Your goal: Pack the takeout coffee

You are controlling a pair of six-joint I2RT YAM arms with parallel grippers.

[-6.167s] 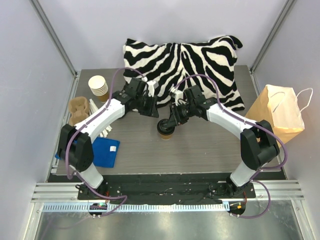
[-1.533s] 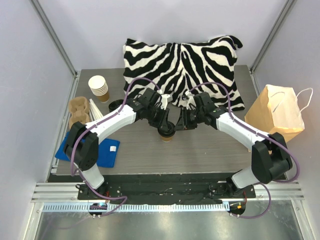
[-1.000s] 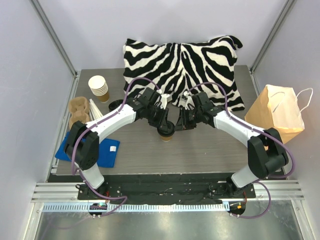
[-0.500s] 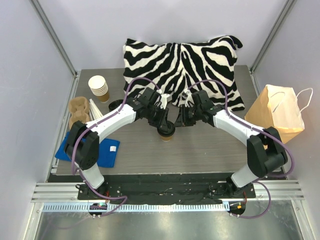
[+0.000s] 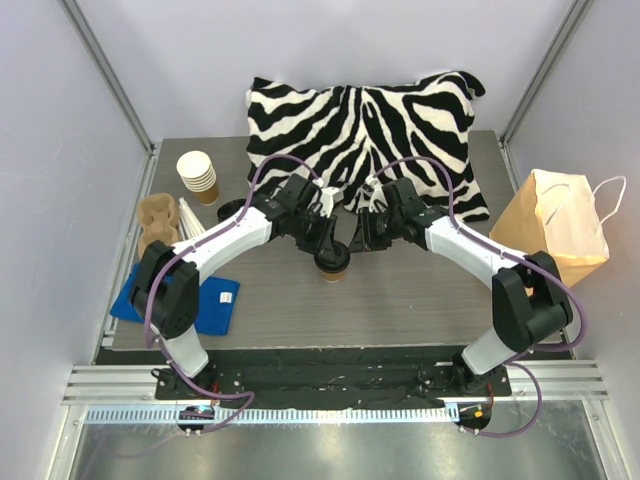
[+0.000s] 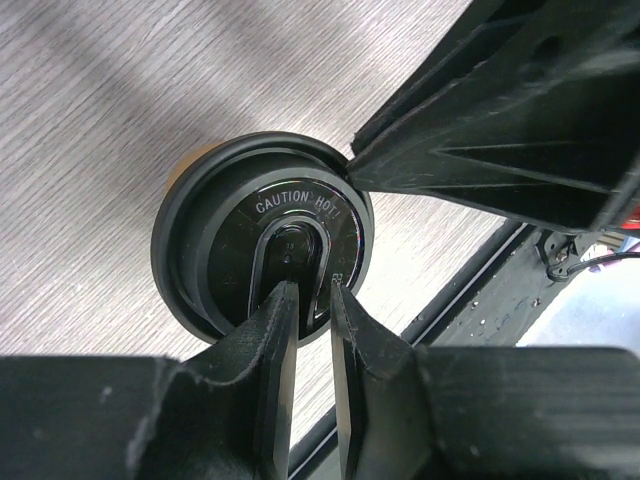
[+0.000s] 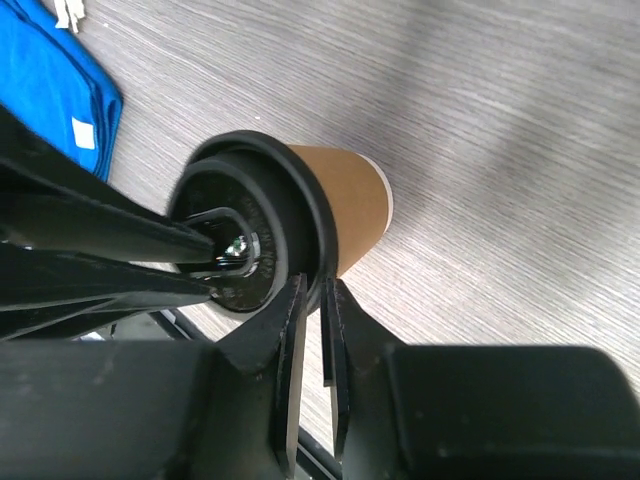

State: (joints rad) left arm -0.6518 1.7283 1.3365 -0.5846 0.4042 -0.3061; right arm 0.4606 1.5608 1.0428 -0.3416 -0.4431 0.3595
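The takeout coffee (image 5: 332, 265), a brown paper cup with a black lid, stands on the table just in front of the pillow. My left gripper (image 5: 325, 248) is above it, its jaws nearly closed with a thin gap. In the left wrist view, the left gripper (image 6: 308, 290) has its tips on the raised oval on top of the lid (image 6: 262, 235). My right gripper (image 5: 356, 245) comes in from the right. In the right wrist view, the right gripper (image 7: 312, 285) has its narrow jaws closed over the lid's rim (image 7: 305, 215), above the brown cup wall (image 7: 350, 200).
A zebra pillow (image 5: 365, 125) lies behind the cup. A brown paper bag (image 5: 558, 228) stands at the right edge. At the left are a stack of lidless cups (image 5: 197, 173), a cardboard cup carrier (image 5: 160, 220) and a blue cloth (image 5: 212, 303).
My right gripper has shifted slightly to the right while staying at the lid's rim. The left gripper has moved across and down to the cup, which has stayed in place.
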